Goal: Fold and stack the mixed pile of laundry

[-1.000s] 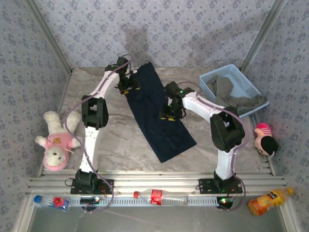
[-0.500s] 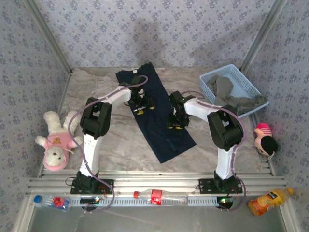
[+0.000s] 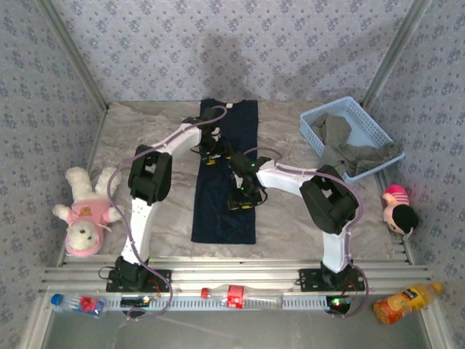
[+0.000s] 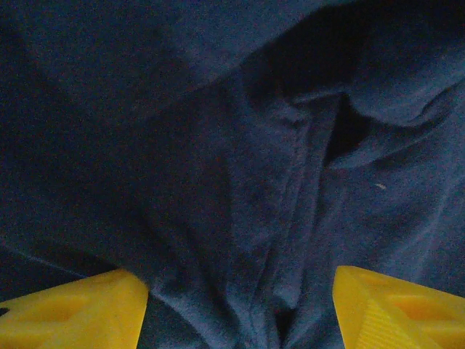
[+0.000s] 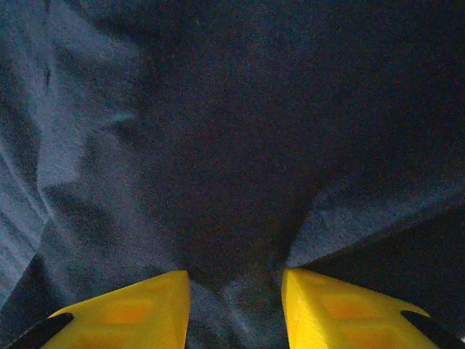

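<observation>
The dark navy T-shirt (image 3: 221, 218) lies as a long narrow strip down the middle of the table, straight from far to near. My left gripper (image 3: 213, 151) sits on its far half and my right gripper (image 3: 243, 198) on its right edge nearer the front. In the left wrist view the yellow fingers (image 4: 80, 305) stand wide with a thick bunch of navy cloth (image 4: 182, 145) between them; the left gripper (image 4: 240, 298) is part open. In the right wrist view the right gripper (image 5: 236, 291) stands part open over puckered navy cloth (image 5: 218, 145). The grey-olive garment (image 3: 347, 145) hangs in the basket.
The light blue basket (image 3: 367, 120) stands at the back right. A white plush toy (image 3: 83, 211) lies at the left edge and a pink doll (image 3: 398, 207) at the right edge. Bottles (image 3: 403, 300) rest on the front rail. Patterned walls close in three sides.
The navy T-shirt has swung from a diagonal lie to straight down the table. Both grippers moved with it, the right one leftward and nearer, the left one nearer and rightward.
</observation>
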{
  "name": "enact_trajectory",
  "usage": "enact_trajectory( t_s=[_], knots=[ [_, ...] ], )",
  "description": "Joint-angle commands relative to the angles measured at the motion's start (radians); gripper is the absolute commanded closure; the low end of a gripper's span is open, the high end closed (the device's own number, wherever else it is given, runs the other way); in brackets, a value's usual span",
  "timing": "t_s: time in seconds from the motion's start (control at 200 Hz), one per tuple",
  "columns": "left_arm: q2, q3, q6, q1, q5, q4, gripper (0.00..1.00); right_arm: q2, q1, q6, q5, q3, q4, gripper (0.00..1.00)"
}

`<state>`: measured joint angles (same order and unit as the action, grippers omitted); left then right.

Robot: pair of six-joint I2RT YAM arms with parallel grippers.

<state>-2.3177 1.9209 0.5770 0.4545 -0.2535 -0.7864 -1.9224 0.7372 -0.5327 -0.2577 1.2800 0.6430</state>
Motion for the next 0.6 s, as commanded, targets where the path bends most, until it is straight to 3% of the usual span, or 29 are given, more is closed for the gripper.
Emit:
enact_trajectory(
  t_s=[0.0, 0.18, 0.315, 0.595],
  knots=[
    [0.024, 0.005, -0.034, -0.024, 0.058, -0.073, 0.30, 0.033, -0.044, -0.009, 0.005, 0.007, 0.057, 0.57],
    [0.182, -0.040, -0.062, -0.035, 0.051, -0.145, 0.22, 0.180, -0.043, 0.049, 0.049, -0.031, 0.128, 0.52],
    [0.352, -0.217, -0.044, -0.010, 0.017, -0.144, 0.22, 0.286, -0.005, 0.057, 0.048, -0.127, 0.156, 0.52],
    [0.600, -0.710, 0.196, 0.152, 0.001, 0.100, 0.39, 0.377, 0.134, 0.087, 0.093, -0.280, 0.148, 0.59]
  ],
)
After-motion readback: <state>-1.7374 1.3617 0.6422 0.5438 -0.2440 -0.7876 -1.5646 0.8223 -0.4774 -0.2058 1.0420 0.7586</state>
